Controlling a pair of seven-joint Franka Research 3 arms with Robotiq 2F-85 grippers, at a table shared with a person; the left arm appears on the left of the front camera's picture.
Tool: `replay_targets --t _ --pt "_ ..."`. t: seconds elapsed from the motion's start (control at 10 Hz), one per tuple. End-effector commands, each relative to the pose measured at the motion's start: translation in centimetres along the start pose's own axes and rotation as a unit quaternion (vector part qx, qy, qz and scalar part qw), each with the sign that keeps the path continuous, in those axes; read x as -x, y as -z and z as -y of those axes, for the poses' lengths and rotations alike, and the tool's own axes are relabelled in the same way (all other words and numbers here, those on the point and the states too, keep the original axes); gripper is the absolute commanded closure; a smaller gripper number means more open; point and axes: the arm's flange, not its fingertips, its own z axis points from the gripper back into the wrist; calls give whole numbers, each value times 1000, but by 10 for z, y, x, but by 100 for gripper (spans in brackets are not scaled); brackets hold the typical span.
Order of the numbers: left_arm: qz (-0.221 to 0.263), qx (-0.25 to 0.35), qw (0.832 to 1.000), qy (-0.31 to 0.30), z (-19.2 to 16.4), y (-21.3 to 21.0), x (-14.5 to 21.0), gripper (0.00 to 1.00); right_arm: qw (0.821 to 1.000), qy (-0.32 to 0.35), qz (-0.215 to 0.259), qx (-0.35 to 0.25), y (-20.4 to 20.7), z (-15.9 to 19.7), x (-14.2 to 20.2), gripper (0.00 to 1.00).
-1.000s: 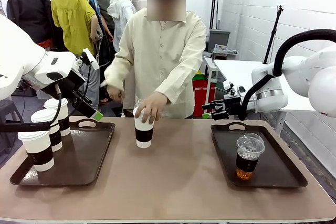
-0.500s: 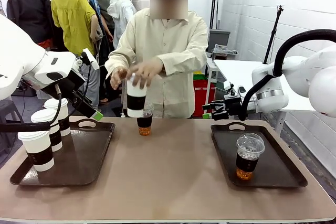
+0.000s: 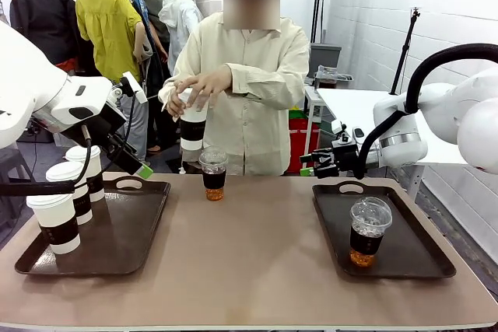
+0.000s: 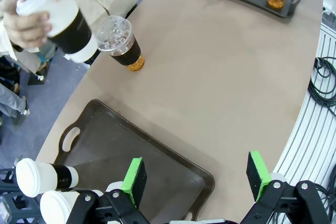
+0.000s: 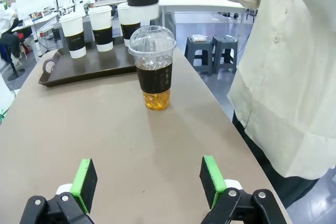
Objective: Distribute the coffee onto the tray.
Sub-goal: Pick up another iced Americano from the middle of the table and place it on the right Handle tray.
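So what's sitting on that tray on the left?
Three white lidded cups in dark sleeves stand along the left tray's outer edge. The robot's arm crosses in front of the rear two, covering part of them, and the lids hide their contents.

- Three white paper cups, white-lidded with dark brown sleeves, stand upright along the left tray.
- A fourth paper cup is held above the table in the person's hands.
- A clear dome-lidded cup of amber drink stands on the bare table.
- A second dome-lidded cup stands on the right tray.
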Motion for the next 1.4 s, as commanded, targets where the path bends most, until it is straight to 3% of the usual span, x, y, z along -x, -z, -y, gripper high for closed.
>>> replay_targets --t 0.0,0.3,0.9,1.3 --pt "-2 1 1000 0 0 -1 1 0 1000 -1 0 0 1 0 -1 0" --pt "-2 1 1000 0 0 -1 1 0 1000 0 0 0 0 0 0 0" --pt "-2 1 1000 0 0 -1 1 0 1000 8 -17 -23 52 17 -6 0" --pt "-2 1 1000 0 0 -1 1 0 1000 5 -4 -24 92 26 -6 0"
